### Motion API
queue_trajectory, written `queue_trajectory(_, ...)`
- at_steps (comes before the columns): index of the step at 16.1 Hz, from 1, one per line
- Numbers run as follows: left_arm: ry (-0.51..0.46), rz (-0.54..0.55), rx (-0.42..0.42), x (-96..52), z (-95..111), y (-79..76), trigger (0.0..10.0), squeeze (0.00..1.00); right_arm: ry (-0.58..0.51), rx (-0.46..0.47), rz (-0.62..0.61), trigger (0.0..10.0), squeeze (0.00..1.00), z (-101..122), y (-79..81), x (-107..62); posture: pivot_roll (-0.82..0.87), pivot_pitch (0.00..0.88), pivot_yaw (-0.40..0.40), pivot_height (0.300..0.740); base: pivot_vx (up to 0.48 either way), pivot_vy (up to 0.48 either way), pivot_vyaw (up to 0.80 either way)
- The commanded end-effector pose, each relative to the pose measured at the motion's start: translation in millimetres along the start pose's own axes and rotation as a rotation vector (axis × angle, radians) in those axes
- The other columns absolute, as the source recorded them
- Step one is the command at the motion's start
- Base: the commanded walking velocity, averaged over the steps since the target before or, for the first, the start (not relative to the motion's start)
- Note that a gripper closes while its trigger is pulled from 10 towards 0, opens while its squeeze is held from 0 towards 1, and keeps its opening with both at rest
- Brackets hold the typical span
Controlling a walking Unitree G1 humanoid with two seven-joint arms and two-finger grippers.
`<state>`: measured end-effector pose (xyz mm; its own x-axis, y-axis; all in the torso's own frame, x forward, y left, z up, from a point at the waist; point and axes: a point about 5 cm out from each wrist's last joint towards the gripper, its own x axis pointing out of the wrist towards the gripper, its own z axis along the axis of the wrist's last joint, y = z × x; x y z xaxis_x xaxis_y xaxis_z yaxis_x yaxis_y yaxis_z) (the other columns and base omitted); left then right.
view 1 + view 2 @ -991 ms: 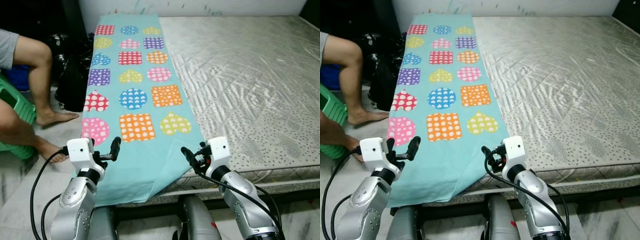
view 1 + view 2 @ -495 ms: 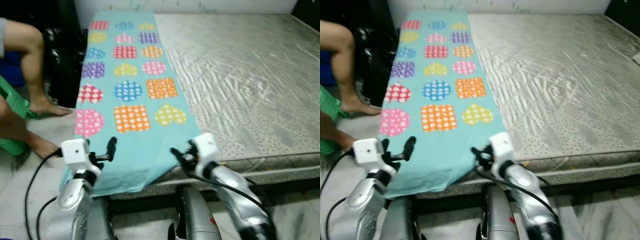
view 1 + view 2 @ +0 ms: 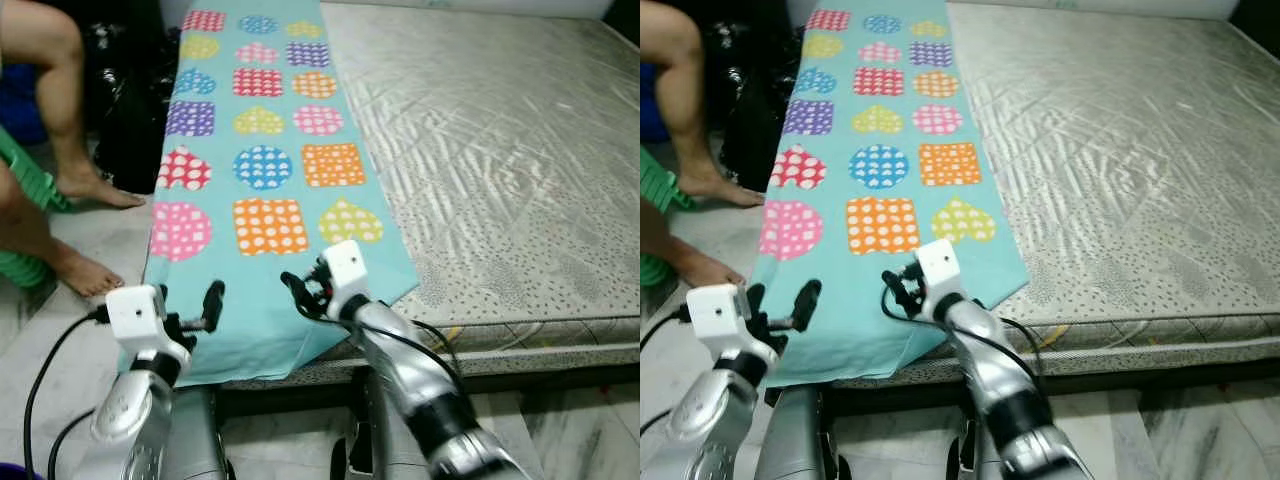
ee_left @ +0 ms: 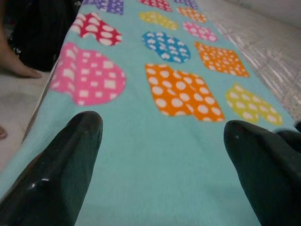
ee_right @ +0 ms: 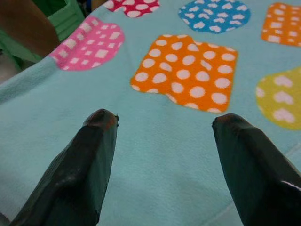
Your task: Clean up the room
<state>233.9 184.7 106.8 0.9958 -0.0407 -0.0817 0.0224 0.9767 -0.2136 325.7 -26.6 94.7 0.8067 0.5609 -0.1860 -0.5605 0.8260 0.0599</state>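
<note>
the teal blanket (image 3: pixel 265 190) looks soft, light and floppy, best pinched at its near hem. left gripper (image 3: pixel 190 310) and right gripper (image 3: pixel 303 292) hover there, fingers apart.

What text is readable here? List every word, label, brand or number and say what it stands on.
None: no words, labels, brands or numbers can be read.
The turquoise fleece blanket carries only dotted hearts, circles and squares.
The grey quilted mattress and both white gripper housings show no readable lettering.

silver arms (image 3: pixel 415 375), black cables (image 3: pixel 45 365), black jaws.
</note>
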Motion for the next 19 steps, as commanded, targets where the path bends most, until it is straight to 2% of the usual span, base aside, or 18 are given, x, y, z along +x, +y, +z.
queue_trajectory(1, 0.006, -0.008, 0.006, -4.5, 1.9, -2.1, 10.0, 0.00, 0.028, -0.006, -0.052, 10.0, 0.00, -5.4, -3.2, 4.4, 0.09, 0.181, -0.103, 0.542, 0.000, 0.000, 0.00)
queue_trajectory(3, 0.018, 0.003, 0.010, -10.0, 1.9, 0.0, 10.0, 0.00, 0.064, -0.043, -0.103, 10.0, 0.00, -5.2, -2.5, 14.6, 0.11, 0.184, -0.107, 0.542, 0.000, 0.000, 0.00)
queue_trajectory(5, 0.024, 0.004, 0.013, -12.0, 2.5, 0.6, 10.0, 0.00, 0.130, -0.095, -0.195, 10.0, 0.00, -7.1, -13.0, 17.9, 0.11, 0.184, -0.105, 0.542, 0.000, 0.000, 0.00)
queue_trajectory(6, 0.040, -0.010, 0.007, -13.1, 1.9, -1.4, 10.0, 0.00, 0.187, -0.132, -0.278, 10.0, 0.00, -10.4, -25.7, 16.3, 0.12, 0.184, -0.103, 0.542, 0.000, 0.000, 0.00)
queue_trajectory(9, 0.065, -0.065, -0.006, -17.8, 0.3, -9.2, 10.0, 0.00, 0.248, -0.159, -0.376, 10.0, 0.00, -16.4, -42.6, 10.4, 0.13, 0.187, -0.100, 0.542, 0.000, 0.000, 0.00)
queue_trajectory(11, 0.085, -0.097, -0.014, -19.8, -1.2, -13.3, 10.0, 0.00, 0.288, -0.165, -0.403, 10.0, 0.00, -21.5, -46.8, 7.5, 0.13, 0.187, -0.100, 0.542, 0.000, 0.000, 0.00)
queue_trajectory(14, 0.159, -0.235, -0.049, -24.9, -4.8, -28.2, 10.0, 0.00, 0.365, -0.161, -0.395, 10.0, 0.00, -35.7, -42.2, 3.9, 0.13, 0.189, -0.105, 0.542, 0.000, 0.000, 0.00)
queue_trajectory(16, 0.168, -0.240, -0.046, -25.9, -5.4, -28.5, 10.0, 0.00, 0.401, -0.151, -0.350, 10.0, 0.00, -44.7, -31.5, 3.8, 0.13, 0.189, -0.105, 0.542, 0.000, 0.000, 0.00)
queue_trajectory(17, 0.169, -0.239, -0.041, -25.8, -5.4, -28.0, 10.0, 0.00, 0.422, -0.148, -0.312, 6.7, 0.00, -50.4, -23.8, 3.8, 0.13, 0.188, -0.103, 0.542, 0.000, 0.000, 0.00)
queue_trajectory(18, 0.170, -0.240, -0.039, -25.8, -5.4, -28.0, 10.0, 0.00, 0.430, -0.146, -0.296, 5.4, 0.00, -52.5, -20.7, 3.8, 0.13, 0.188, -0.103, 0.542, 0.000, 0.000, 0.00)
queue_trajectory(19, 0.170, -0.241, -0.037, -25.6, -5.3, -27.8, 10.0, 0.00, 0.439, -0.150, -0.275, 2.8, 0.00, -55.6, -16.6, 3.5, 0.13, 0.187, -0.103, 0.542, 0.000, 0.000, 0.00)
